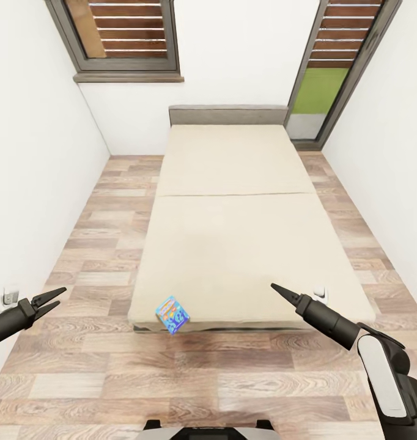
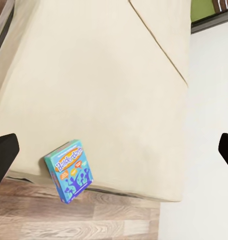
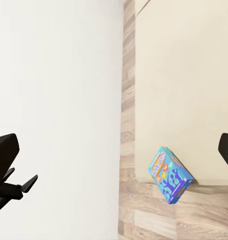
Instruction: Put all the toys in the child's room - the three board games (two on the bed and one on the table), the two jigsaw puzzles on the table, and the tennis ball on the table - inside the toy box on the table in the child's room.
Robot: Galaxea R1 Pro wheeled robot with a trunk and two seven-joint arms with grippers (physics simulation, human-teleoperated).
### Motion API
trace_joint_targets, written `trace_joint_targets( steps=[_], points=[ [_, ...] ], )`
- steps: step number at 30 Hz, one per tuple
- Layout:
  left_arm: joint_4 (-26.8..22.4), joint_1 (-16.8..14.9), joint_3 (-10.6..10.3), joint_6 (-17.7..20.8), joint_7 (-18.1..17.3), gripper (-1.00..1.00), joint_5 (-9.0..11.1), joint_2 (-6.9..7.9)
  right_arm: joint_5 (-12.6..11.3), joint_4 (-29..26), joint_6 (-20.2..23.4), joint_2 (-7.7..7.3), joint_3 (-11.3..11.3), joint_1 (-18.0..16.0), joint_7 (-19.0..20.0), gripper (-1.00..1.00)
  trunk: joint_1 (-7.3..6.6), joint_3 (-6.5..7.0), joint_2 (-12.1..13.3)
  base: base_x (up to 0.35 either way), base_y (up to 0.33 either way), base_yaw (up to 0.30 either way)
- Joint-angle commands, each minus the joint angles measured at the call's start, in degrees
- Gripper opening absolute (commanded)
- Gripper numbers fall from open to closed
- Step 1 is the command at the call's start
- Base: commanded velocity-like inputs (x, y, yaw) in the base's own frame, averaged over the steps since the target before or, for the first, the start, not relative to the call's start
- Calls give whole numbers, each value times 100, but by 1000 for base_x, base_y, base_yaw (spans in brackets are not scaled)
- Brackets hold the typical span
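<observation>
Light-blue cardboard board game box (image 1: 172,315) tilted over near edge of beige mattress (image 1: 233,244). Left gripper (image 1: 49,297) fingers slightly apart; right gripper (image 1: 276,288) pinched together, empty.

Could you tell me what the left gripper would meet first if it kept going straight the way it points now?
Probably the bed: the left gripper aims at its mattress just above the light-blue board game, though depth is unclear.
</observation>
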Motion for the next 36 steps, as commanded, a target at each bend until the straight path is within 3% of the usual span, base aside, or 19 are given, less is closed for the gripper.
trace_joint_targets(
  steps=[1, 36],
  points=[
    [2, -4, 6, 59, -15, 100, 5, 0, -5, 0, 35, 1, -7, -4, 12, 100, 3, 2, -9, 0, 0, 0],
    [15, -4, 5, 51, -2, 100, -3, 5, 4, 21, 35, 9, 1, -4, 4, 100, 3, 333, -9, 0, 0, 0]
  ],
)
